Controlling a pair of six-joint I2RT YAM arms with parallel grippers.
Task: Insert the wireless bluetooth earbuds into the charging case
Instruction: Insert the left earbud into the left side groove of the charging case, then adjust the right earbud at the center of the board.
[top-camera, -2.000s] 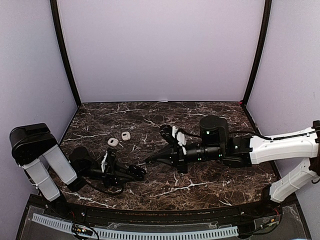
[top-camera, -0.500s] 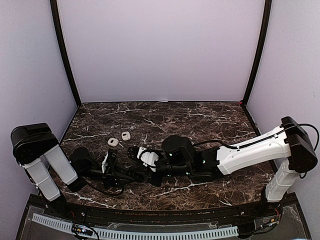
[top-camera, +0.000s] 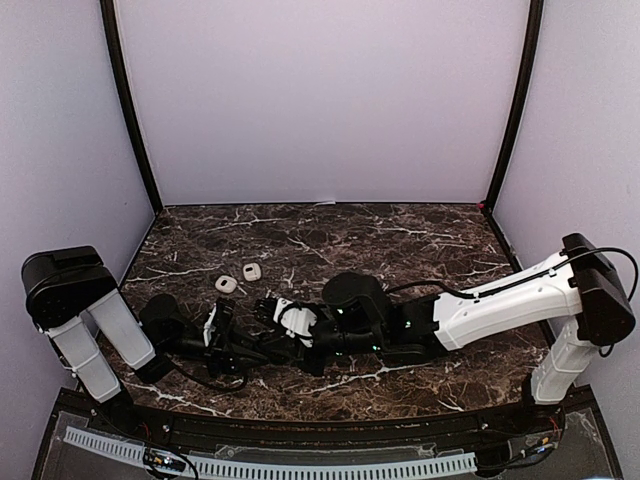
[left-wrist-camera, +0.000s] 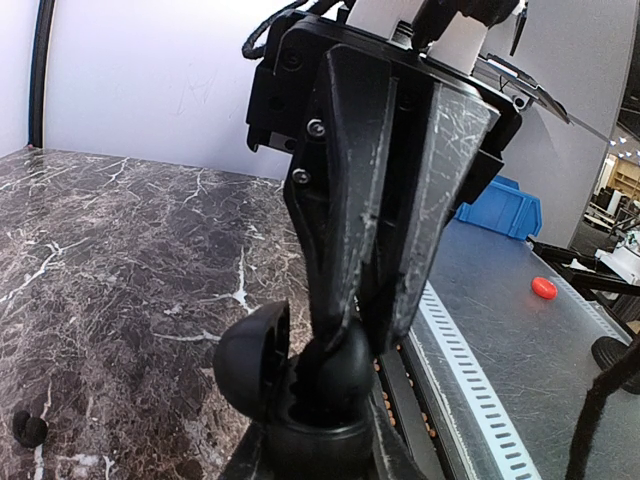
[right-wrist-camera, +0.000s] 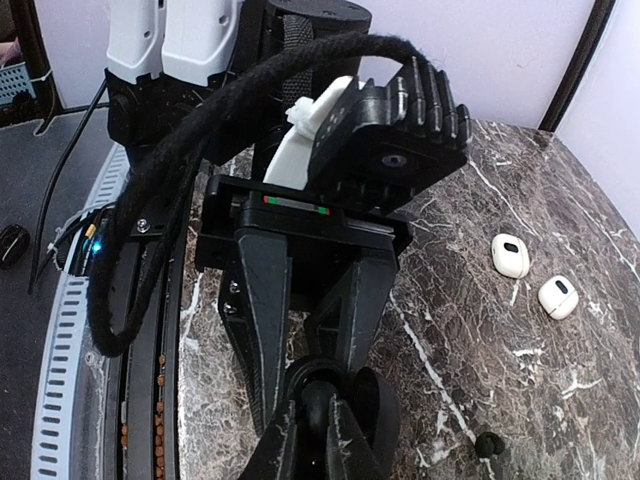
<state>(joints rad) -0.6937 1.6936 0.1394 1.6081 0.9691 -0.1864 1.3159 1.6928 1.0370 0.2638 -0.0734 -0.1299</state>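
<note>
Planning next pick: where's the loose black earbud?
The black earbud lies on the table, lower right in the right wrist view, right of the black case.

The black case (left-wrist-camera: 300, 435) stands open with its round lid tipped back, and one black earbud (left-wrist-camera: 338, 362) sits at its mouth. A second lies loose on the marble (right-wrist-camera: 560, 400) nearby. Two white pieces (right-wrist-camera: 510, 255) (rounded, each with a dark oval; earbuds or cases, hard to tell) lie side by side farther off.

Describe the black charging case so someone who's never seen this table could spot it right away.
On the marble table, look near the front edge, where the left hand and right hand meet. The black charging case sits in the left hand, lid open; the two white pods behind lie loose.
</note>
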